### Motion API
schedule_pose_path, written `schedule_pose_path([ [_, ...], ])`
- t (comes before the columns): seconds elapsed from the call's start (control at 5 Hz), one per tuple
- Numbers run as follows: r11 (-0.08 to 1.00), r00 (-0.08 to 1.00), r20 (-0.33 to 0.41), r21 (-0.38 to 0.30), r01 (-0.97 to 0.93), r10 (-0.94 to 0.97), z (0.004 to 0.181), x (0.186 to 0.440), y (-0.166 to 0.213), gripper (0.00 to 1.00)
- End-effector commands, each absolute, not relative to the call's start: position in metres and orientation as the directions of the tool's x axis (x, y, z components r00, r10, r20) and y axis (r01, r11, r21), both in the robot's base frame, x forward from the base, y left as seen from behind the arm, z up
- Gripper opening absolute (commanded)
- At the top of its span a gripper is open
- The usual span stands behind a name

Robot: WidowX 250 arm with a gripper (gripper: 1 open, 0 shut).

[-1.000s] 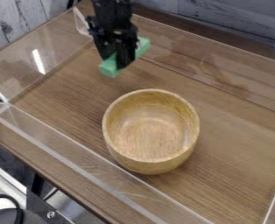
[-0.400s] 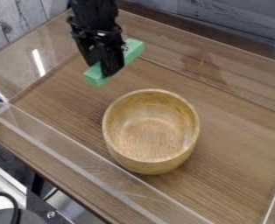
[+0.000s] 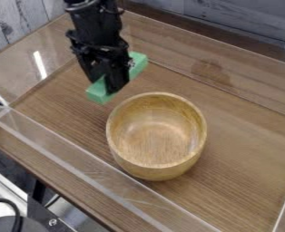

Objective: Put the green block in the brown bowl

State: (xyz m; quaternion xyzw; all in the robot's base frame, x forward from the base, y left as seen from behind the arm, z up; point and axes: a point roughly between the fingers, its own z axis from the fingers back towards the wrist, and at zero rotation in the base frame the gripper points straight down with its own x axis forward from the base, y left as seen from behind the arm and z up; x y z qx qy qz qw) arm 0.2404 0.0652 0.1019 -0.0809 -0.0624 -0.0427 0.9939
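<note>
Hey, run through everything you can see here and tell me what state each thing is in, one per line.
gripper: pointing down, shut on the green block
green block: held clear of the table, tilted, left of the bowl, not over it
brown bowl: upright on the table, empty
table: wooden, bears the bowl

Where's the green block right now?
The green block sits in the gripper, raised above the wooden table, up and left of the brown bowl.
</note>
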Motion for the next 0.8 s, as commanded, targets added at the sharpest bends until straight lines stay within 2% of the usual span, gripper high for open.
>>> schedule_pose_path([
  [0.0, 0.987, 0.983, 0.156, -0.116, 0.115, -0.096, 0.117, 0.235, 0.06, 0.0],
  [0.4, 0.985, 0.987, 0.109, -0.105, 0.133, -0.122, 0.121, 0.215, 0.048, 0.0],
  [0.6, 0.975, 0.983, 0.11, -0.154, 0.162, -0.146, 0.128, 0.222, 0.048, 0.0],
])
